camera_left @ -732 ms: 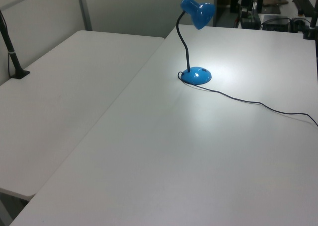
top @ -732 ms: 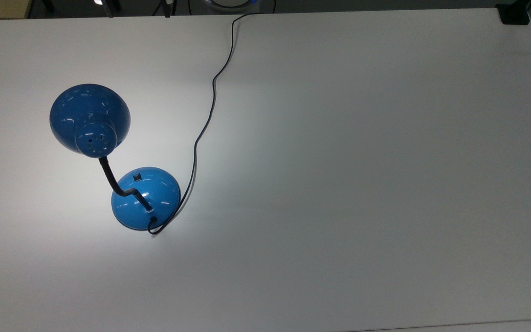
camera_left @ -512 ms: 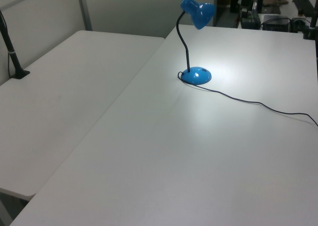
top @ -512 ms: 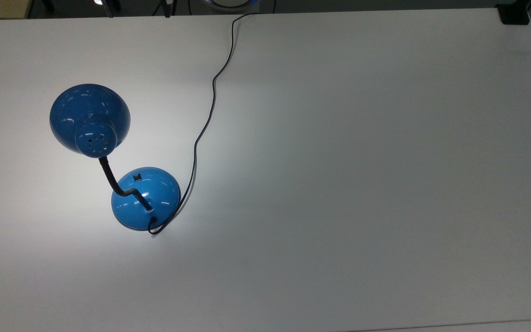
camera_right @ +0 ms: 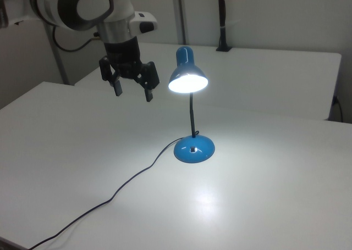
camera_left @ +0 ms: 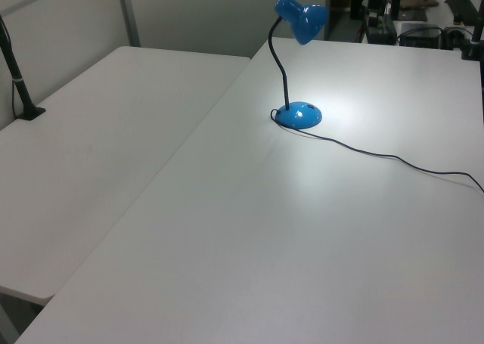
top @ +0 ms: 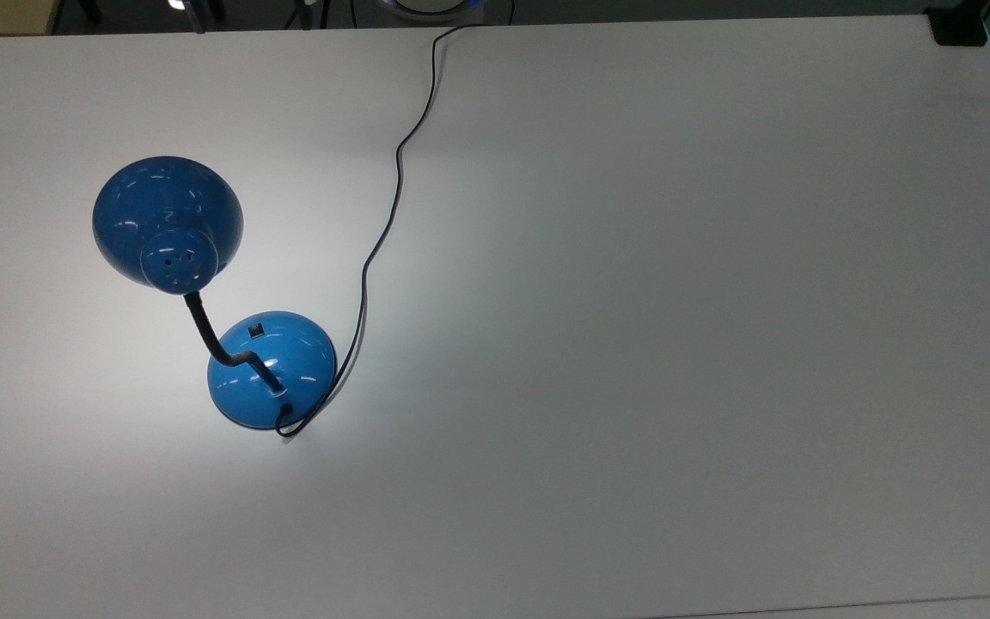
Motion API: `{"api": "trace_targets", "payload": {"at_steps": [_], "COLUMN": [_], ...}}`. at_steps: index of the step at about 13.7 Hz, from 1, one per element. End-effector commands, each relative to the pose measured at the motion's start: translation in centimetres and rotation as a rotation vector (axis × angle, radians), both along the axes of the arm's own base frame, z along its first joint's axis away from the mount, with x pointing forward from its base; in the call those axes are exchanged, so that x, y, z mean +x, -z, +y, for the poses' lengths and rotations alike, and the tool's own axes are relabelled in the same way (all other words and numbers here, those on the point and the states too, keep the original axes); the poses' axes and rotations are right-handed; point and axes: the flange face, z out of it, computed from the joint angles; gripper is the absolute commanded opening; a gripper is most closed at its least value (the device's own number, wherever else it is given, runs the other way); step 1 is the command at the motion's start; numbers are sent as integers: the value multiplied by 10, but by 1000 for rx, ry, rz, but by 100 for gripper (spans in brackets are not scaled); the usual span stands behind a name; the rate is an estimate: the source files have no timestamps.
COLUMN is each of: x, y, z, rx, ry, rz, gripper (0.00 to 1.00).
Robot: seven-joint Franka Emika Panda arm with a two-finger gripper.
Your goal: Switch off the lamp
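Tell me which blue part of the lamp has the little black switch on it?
The round base sitting flat on the table. Its small black switch is on top. The other blue part, the shade, sits high on the neck and has vent holes instead.

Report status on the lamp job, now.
Gripper open, empty, in the air, apart from the shade. Lamp lit; switch on base untouched. Nothing in the way.

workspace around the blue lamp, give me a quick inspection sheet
surface: white table, bright pool of light around the lamp base
job's things: lamp upright and lit; switch on its base
clutter: nothing seen
grippers: end effector open, empty, in the air on the right view's left of the shade
cables: thin black cord snakes from the base off the table's edge
surroundings: a second white table alongside; black post behind
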Motion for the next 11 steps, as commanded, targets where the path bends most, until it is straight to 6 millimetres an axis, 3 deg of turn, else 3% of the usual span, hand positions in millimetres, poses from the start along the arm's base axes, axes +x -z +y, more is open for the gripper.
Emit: {"api": "trace_targets", "payload": {"at_steps": [1,2,5,8,9,11], "x": [-8,-6,7,20,30,46], "y": [17,32,82,152,169,200], "z": [-40,-43,-65,-70,-72,-78], "rx": [-9,-12,-56,-90,-90,-50], "ry": [-318,-411,-399,-357,-338,-259], "rz": [9,31,-33,-104,-139,-211], "gripper": [100,100,100,17,0,0]}}
